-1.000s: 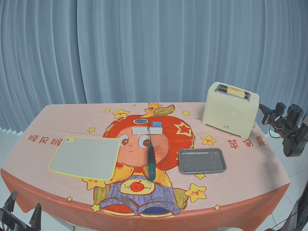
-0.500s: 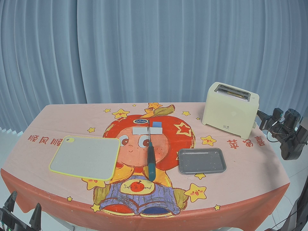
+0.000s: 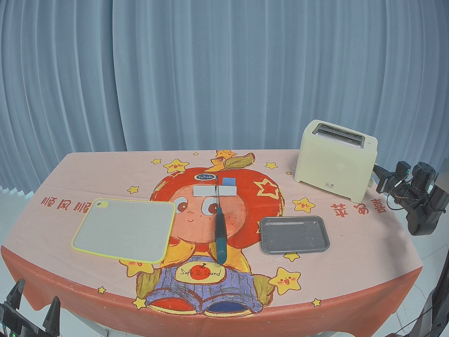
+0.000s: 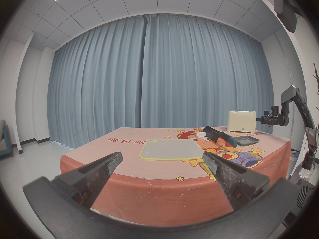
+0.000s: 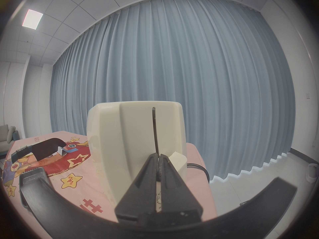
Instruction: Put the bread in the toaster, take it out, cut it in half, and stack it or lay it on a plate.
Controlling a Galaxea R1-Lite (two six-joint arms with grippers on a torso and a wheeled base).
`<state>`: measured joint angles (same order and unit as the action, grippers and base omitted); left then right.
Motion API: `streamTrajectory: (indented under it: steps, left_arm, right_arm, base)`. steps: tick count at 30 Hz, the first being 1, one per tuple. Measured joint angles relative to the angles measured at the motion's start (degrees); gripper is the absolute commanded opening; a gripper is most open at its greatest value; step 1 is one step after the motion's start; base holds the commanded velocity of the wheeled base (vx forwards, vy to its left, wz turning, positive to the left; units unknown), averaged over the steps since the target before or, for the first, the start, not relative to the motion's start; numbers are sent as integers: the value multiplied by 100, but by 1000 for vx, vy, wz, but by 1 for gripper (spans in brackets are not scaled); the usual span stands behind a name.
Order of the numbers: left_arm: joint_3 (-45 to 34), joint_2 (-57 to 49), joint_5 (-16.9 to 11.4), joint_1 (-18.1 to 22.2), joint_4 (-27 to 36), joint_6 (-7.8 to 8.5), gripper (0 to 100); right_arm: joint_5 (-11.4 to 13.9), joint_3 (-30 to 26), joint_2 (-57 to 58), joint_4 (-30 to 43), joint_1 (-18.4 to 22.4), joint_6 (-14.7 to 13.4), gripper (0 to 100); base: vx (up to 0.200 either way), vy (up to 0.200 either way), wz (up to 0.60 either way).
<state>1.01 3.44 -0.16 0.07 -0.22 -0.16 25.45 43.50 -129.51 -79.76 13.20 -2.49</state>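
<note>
Left pincer (image 3: 37, 292): parked off the near-left corner of the table (image 3: 374, 253), its fingers spread wide with nothing between them.
Cutting board (image 3: 124, 230): lies flat on the left half of the table, bare, so I judge no cutting has been done.
Knife (image 3: 220, 232): lies mid-table between board and plate, handle toward me, blade propped on a small white rest (image 3: 206, 191).
Plate (image 3: 294, 235): a dark rectangular tray right of the knife, with nothing on it.
Toaster (image 3: 337, 159): stands at the far right of the table, slot facing up.
Bread: hidden from me; I judge it sits sunk in the toaster slot, below the rim.
Right pincer (image 5: 157, 156): closed with nothing gripped, its tips at the lever slot on the toaster's right end, just beside the lever knob (image 5: 177, 160), which sits low.
Progress: loading looks done and I read this as the toasting step. Lifting the bread out, halving it on the board and plating are all left.
</note>
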Motion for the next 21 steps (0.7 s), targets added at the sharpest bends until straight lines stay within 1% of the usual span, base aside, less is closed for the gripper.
streamTrajectory:
  steps: [9, 14, 21]
  left_arm:
    - [0, 0, -2, 0, -2, 0, 100]
    - [0, 0, -2, 0, 0, 0, 100]
    - [0, 0, -2, 0, -2, 0, 100]
  right_arm:
    - [-4, -15, 2, -27, -6, 2, 0]
    - [-2, -65, 294, 33, 2, -20, 0]
    - [-30, -329, 923, 44, -17, -22, 0]
  base:
    - [0, 0, 0]
    - [0, 0, 0]
    - [0, 0, 0]
